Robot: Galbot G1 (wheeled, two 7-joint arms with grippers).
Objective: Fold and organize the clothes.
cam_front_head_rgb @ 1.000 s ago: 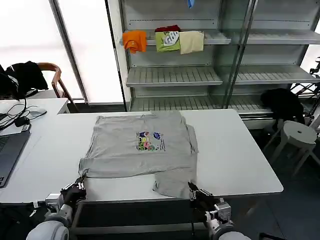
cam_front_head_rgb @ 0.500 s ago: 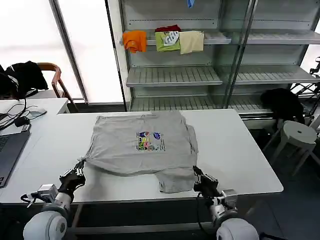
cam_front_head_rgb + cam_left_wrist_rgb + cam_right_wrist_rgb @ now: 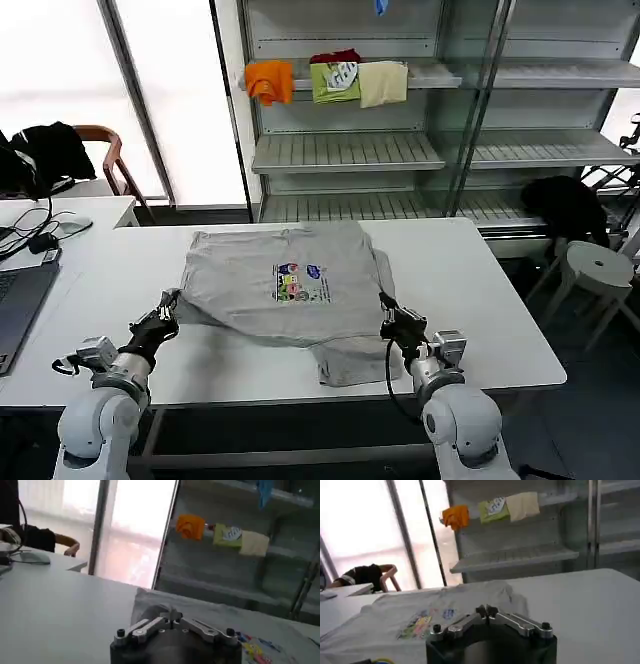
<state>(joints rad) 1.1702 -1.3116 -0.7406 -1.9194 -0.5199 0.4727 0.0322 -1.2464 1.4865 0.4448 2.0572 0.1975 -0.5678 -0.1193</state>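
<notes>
Behind the shirt, shelves.

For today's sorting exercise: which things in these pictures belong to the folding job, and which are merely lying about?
Part of the job:
grey shirt on the white table
left pincer at its left hem
right pincer at its right hem

Lying about:
orange garment, green garment, cream garment on the shelf
black garment
white stool

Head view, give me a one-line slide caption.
Left gripper and right gripper pinch the near edge of a grey printed shirt on the white table.
</notes>
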